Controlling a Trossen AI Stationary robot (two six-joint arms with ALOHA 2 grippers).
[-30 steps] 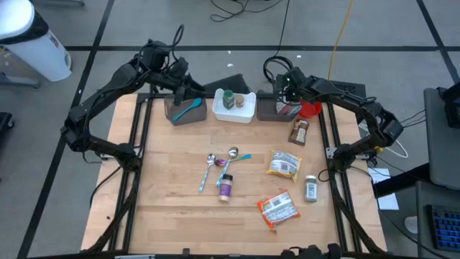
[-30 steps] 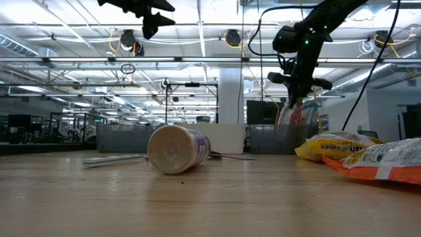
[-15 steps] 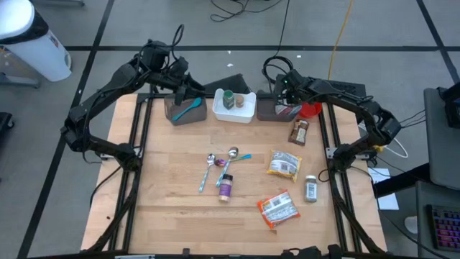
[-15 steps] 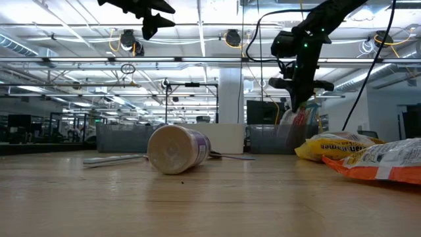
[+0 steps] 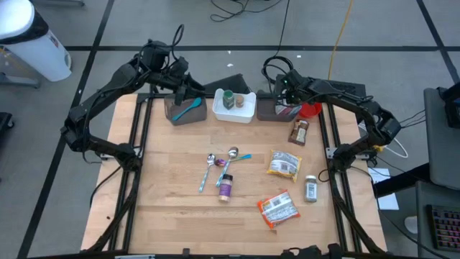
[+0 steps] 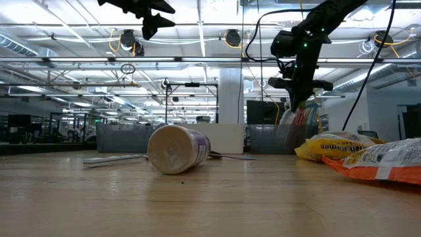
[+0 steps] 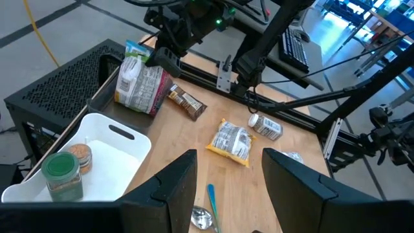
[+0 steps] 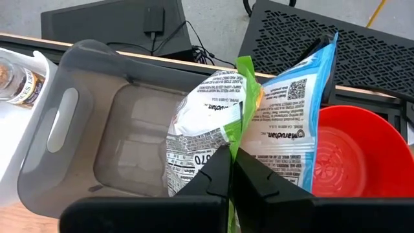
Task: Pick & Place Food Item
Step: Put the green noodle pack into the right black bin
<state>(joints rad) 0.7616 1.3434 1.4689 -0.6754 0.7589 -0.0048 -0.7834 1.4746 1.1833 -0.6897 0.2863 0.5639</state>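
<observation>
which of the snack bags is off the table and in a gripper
The white and blue bag over the grey bin, pinched by the right gripper. The yellow bag and the orange bag lie flat on the table, untouched.

Pinched between closed fingers [image 8: 217, 169]: a white, green and blue snack bag [image 8: 252, 129], hanging over a grey bin [image 8: 71, 129], beside a red bowl [image 8: 352, 152].

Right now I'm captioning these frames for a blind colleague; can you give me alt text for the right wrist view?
The right gripper, shut, pinches a white, green and blue snack bag by its edge over an empty grey bin. A red bowl sits just beyond the bag, and a white tray holding a spice jar borders the bin's other side.
</observation>
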